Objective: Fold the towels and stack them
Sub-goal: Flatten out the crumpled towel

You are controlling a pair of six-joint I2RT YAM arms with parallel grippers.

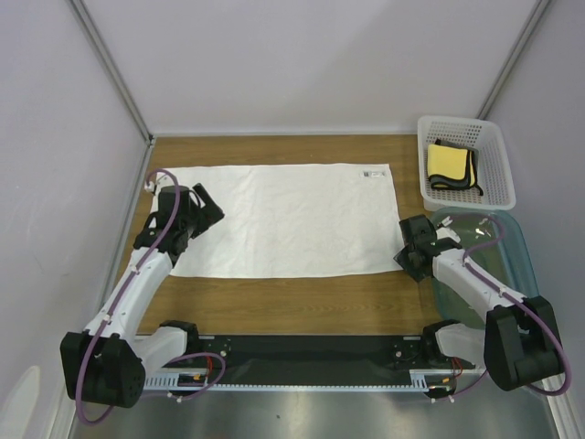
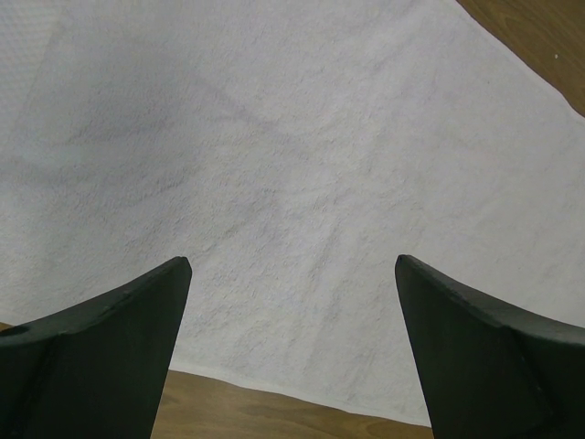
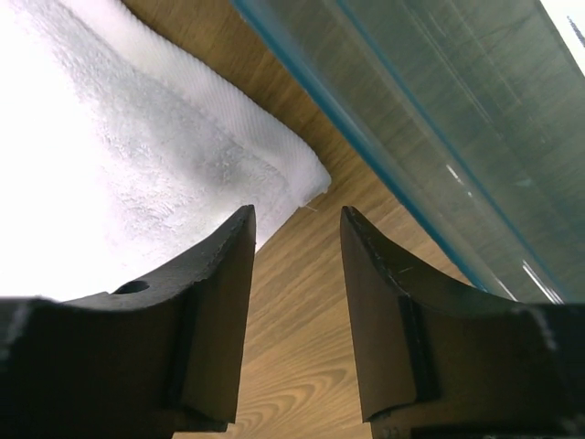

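The large white towel (image 1: 283, 219) lies spread flat on the wooden table. My left gripper (image 1: 207, 216) hovers over its left end. In the left wrist view that gripper (image 2: 292, 261) is wide open above the white towel (image 2: 302, 155), with the hem and bare wood just below. My right gripper (image 1: 403, 245) sits at the towel's near right corner. Seen from the right wrist, this gripper (image 3: 297, 212) is partly open with only wood between its fingers, and the towel corner (image 3: 297, 183) lies just ahead of the tips. A folded yellow towel (image 1: 448, 163) with dark cloth around its edge lies in the basket.
The white perforated basket (image 1: 498, 169) stands at the back right. A clear teal-tinted plastic bin (image 1: 498, 261) sits right beside my right arm; its wall (image 3: 439, 119) runs close along the right finger. Grey walls enclose the table on three sides.
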